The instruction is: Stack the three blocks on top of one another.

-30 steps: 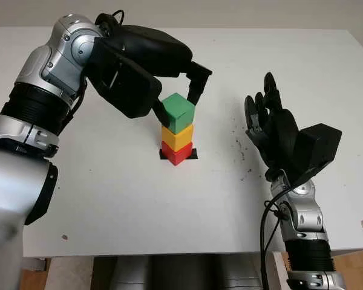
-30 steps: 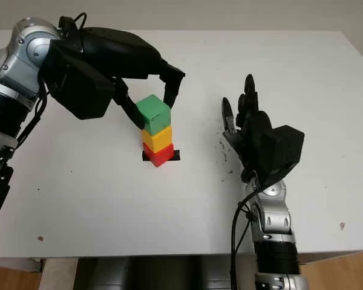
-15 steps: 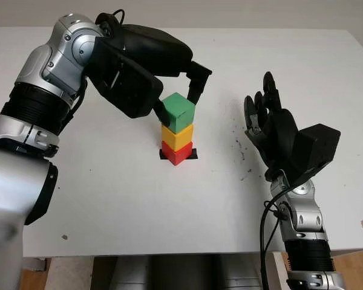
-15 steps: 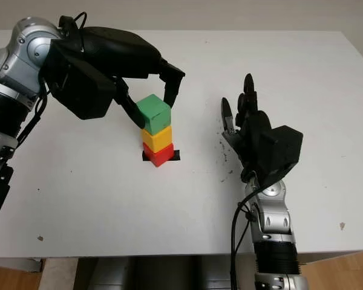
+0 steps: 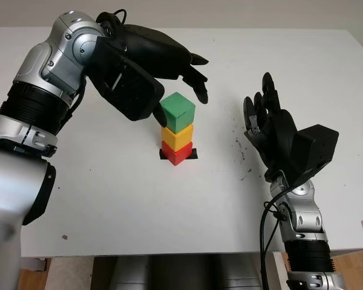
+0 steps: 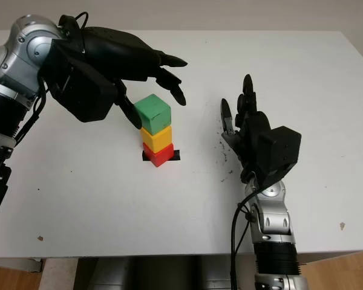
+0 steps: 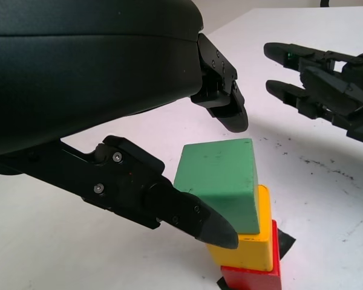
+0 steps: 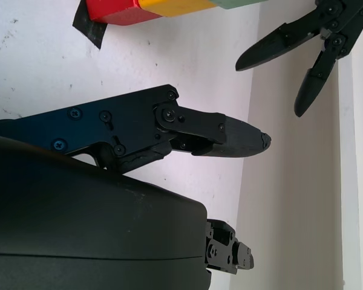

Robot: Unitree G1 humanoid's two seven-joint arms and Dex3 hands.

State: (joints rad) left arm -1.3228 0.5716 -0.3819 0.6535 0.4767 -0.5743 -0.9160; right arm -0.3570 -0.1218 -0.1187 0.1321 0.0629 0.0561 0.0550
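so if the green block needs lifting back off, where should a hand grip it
Pinch the green block across two opposite side faces, coming from above. It sits topmost on the yellow block, slightly turned, its sides exposed. The open left hand already hovers around it.

Bright, even light; seemingly soft shadows

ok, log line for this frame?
stack: green cube on yellow cube on red cube | left hand: open, above stack | right hand: open, right of stack
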